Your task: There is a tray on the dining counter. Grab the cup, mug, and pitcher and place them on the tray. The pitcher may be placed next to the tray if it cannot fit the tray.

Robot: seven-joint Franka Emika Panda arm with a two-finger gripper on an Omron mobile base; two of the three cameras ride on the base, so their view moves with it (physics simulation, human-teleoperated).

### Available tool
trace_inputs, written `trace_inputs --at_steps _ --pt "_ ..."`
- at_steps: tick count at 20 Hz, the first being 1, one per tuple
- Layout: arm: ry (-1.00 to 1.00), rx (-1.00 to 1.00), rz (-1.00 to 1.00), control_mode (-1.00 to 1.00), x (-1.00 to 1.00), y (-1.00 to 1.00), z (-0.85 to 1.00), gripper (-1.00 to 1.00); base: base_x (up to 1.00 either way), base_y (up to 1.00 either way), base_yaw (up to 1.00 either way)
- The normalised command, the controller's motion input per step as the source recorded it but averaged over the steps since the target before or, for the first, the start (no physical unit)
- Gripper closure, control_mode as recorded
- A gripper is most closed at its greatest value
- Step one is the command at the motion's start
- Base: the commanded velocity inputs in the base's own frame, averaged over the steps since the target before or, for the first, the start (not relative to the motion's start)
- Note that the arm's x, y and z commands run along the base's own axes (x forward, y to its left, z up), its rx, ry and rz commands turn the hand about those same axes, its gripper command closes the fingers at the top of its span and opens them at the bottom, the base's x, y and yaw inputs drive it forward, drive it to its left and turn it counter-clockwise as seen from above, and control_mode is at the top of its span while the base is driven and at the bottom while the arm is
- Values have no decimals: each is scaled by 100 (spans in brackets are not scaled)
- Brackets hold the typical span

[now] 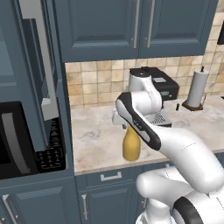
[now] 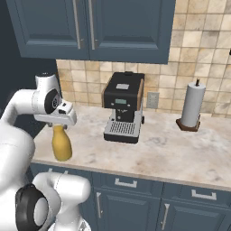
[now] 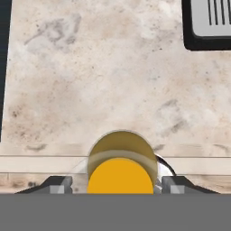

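Pitcher [image 1: 131, 146]: amber, bottle-shaped, upright near the front edge of the beige marbled counter [image 1: 96, 140], just left of the coffee machine [image 2: 122, 113]. The spot keeps it in easy reach from above.

Claw [image 3: 121, 186]: directly over the pitcher's neck, pointing straight down. In the hand view one fingertip shows on each side of the pale rim, jaws spread wide. Whether they press the neck or only bracket it cannot be told; the pitcher stands on the counter. Judged purpose: a top grasp at the narrow neck, where the jaws can span it.

Paper towel roll [image 2: 192, 106]: upright on its stand, well apart to the right.
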Motion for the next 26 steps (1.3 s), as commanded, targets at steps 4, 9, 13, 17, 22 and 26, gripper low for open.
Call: trace_inputs --at_steps 4,9,13,17,22,26 --pt "0 0 -1 -100 -62 -22 38 100 0 0 0" --pt "0 0 0 -100 -50 -33 36 100 0 0 0" --pt "0 0 0 -100 -54 -33 36 100 0 0 0" --pt "0 0 0 -100 -47 -15 29 100 0 0 0" --pt "0 0 0 -100 -32 -6 28 100 0 0 0" --pt "0 0 0 -100 -20 -9 21 100 0 0 0"
